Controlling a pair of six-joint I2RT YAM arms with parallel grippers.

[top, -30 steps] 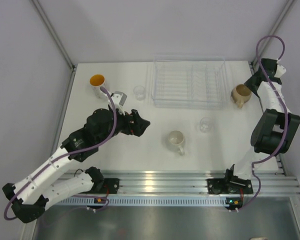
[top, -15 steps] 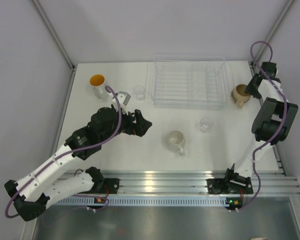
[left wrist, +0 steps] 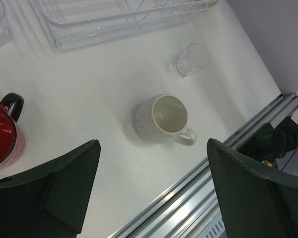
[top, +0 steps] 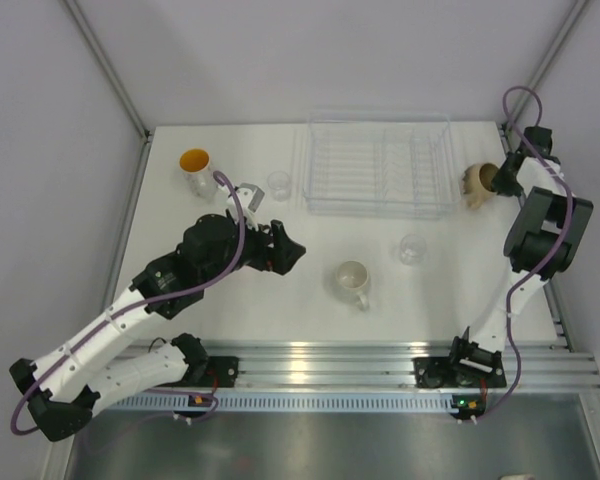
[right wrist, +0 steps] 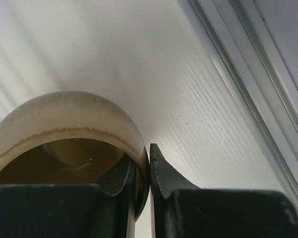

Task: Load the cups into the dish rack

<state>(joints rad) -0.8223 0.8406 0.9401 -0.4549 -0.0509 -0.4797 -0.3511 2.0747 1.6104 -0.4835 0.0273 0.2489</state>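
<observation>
Right pincer (right wrist: 141, 166) clamped on the wall of the tan mug (right wrist: 64, 119): one finger sits inside the mouth and the other is pressed against the outer face, a rim pinch suited to a vessel too broad to span across its body. The mug is glazed ceramic, rounded and thick-lipped, with a darker line below the rim. It lies just beside the right end of the dish rack (top: 378, 165), apparently tipped toward the pincer, and judging by this grip it is meant for the rack. The rack itself is a rectangular tray of transparent plastic with ribbed slots, and no cup can be seen in it. Left pincer (left wrist: 152, 148) with fingers wide apart and holding nothing; it hangs in front of the rack's left half, to the left of the white mug (left wrist: 162, 119) — speckled, matte, upright, handle turned away from the rack — probably lined up as the next pick. The red mug (left wrist: 0, 136), glossy with a black handle, stands at the edge of the left wrist view. A small clear glass (left wrist: 193, 58) stands near the front of the rack's right half, a second glass (top: 278, 183) just off its left end, and the orange-lined cup (top: 194, 162) farther left. All rest on the white, finely grained surface (top: 420, 310).
</observation>
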